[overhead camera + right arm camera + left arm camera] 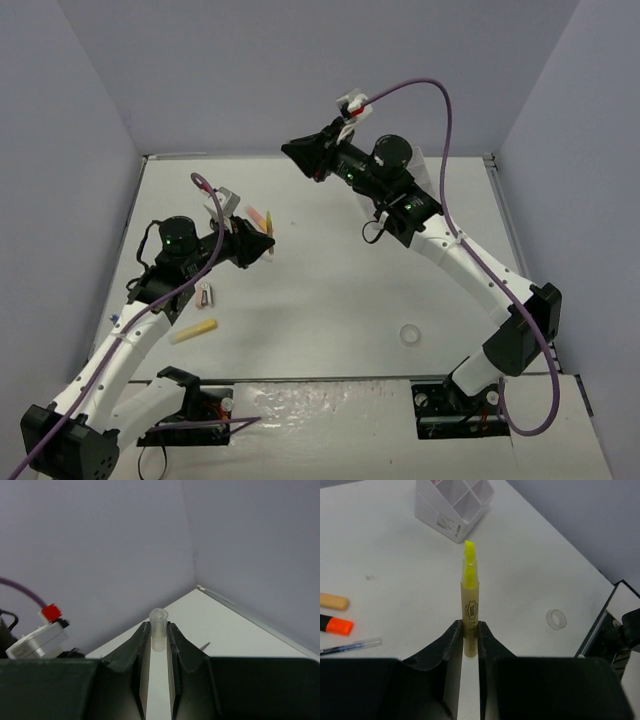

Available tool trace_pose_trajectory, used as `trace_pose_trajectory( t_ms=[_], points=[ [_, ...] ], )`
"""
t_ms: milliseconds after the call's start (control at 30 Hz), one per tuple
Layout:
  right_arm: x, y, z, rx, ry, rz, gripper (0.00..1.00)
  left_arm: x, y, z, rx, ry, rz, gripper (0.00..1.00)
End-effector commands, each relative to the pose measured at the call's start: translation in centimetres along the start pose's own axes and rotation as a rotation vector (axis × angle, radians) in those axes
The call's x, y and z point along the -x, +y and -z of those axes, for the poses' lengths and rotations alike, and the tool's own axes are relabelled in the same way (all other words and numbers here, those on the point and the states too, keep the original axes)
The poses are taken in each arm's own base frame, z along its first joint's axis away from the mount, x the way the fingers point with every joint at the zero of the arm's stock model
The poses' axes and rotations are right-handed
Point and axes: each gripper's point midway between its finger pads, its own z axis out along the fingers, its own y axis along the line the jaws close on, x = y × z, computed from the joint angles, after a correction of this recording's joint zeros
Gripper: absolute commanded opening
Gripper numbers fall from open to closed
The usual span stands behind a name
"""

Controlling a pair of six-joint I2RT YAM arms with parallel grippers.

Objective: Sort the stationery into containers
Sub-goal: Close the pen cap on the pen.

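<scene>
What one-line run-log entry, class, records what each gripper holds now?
left gripper: shut on yellow highlighter, uncapped | right gripper: shut on clear cap | status: highlighter not yet in organiser

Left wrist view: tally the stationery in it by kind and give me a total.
Highlighters: 3 (yellow highlighter, peach highlighter, orange-black highlighter)
Pens: 1 (blue pen)
Tape rings: 1 (tape ring)
Total: 5
</scene>
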Motion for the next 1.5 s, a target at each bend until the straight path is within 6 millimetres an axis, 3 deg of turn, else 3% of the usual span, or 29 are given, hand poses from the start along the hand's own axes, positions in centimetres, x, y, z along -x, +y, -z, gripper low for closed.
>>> trace_pose_trajectory(
  t_ms=[0,167,433,767,1133,1467],
  points=[
    [2.2,7.0,0.1,0.213,-0.102,0.131,0.00,7.6,-4.2,1.0,-0.152,-0.222,-0.036,0.00],
    [-0.8,8.8,-0.1,0.263,-0.052,0.100,0.00,7.5,-5.0,1.9,-0.166,-0.230,0.018,0.00],
    [-2.1,9.4,0.0,0.280,-0.025,0.068,0.00,7.3,-4.7,2.0,-0.146,-0.228,0.024,0.00],
    [-3.0,10.1,0.3,0.298,0.061,0.038,0.00,6.7,-2.5,2.0,-0.031,-0.205,0.000,0.00],
    [-3.9,11.1,0.2,0.310,0.084,0.011,0.00,6.4,-2.4,2.4,-0.015,-0.193,-0.014,0.00],
    [-4.6,10.4,0.0,0.279,0.099,0.024,0.00,6.6,-2.8,2.6,-0.034,-0.201,-0.036,0.00]
  ],
)
